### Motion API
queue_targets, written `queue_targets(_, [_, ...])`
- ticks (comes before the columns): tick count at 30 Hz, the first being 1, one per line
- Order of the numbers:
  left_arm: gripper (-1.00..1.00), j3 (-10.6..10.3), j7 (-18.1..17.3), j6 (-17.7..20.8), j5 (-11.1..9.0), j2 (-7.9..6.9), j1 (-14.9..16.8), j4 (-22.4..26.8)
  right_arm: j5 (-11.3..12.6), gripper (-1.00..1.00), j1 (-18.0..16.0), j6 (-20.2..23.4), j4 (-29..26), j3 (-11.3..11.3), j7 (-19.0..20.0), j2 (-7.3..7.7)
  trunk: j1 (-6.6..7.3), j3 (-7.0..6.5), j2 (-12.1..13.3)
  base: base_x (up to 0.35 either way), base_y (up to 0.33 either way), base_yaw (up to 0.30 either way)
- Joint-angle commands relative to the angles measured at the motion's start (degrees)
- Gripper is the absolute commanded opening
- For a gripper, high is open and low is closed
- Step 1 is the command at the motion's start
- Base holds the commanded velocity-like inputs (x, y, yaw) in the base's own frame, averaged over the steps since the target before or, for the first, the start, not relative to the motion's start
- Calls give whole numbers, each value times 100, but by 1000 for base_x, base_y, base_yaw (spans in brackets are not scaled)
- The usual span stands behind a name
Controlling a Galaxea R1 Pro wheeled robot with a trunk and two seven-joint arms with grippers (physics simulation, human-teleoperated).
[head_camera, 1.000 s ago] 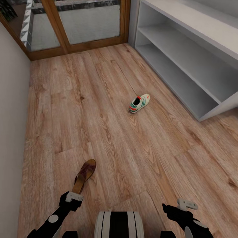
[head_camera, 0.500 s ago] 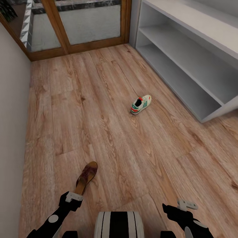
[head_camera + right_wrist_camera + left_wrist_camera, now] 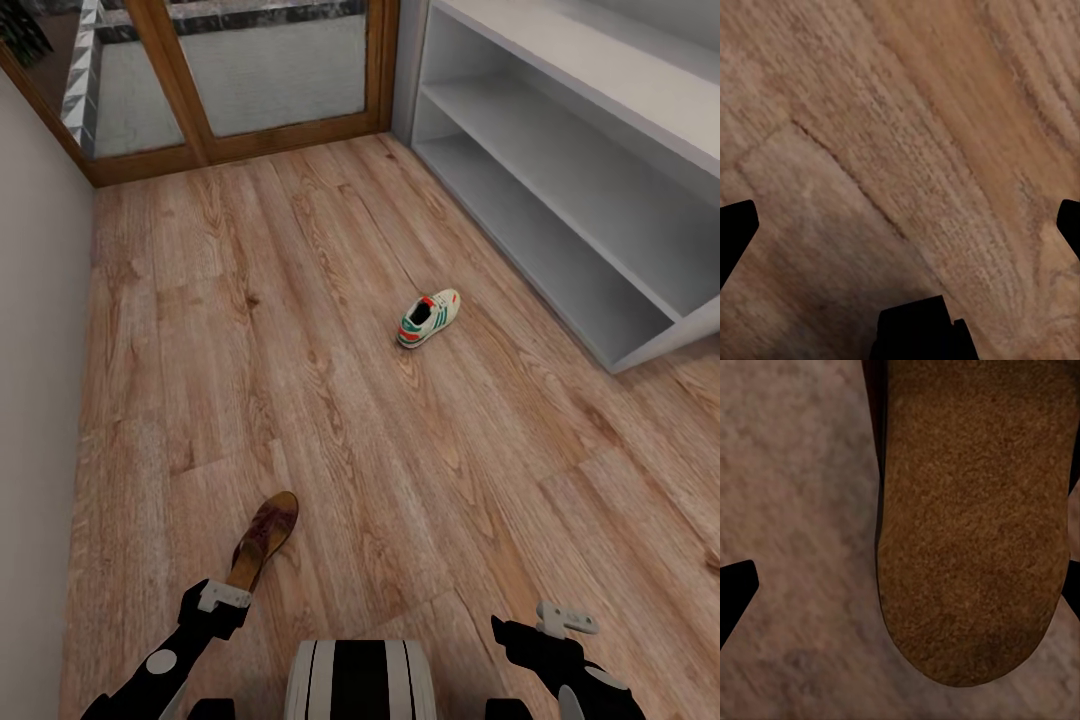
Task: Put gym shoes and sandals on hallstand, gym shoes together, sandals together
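Head camera high, angled down the corridor floor (image 3: pixel 330 400), wrist cameras close above it

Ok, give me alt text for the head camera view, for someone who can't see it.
A single gym shoe lies on the corridor floor near the empty pale-grey hallstand, and one sandal lies closer in, just ahead of the left pincer. The right pincer hangs over bare planks.

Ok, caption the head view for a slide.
One gym shoe and one sandal on the corridor floor, beside the bare hallstand.
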State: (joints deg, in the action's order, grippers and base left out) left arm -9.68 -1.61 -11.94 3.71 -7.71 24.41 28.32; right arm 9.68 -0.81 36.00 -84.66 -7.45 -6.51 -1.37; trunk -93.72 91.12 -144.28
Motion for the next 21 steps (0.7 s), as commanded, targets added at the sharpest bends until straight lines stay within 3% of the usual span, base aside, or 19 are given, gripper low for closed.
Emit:
queue_targets(1, [100,-8,3,-19,39,-1,2,-2,61,100,-4,21,-7,-3,-43,-3,1,3,-1,0,0,0])
queue_targets(11, [100,-8,3,-19,38,-1,2,-1,63,100,-5,21,-7,-4,-43,2,1,3,-1,0,0,0])
queue_targets(21, [100,-8,3,-19,38,5,2,2,61,100,-2,21,-7,-7,-43,-3,-17,200,-11,0,0,0])
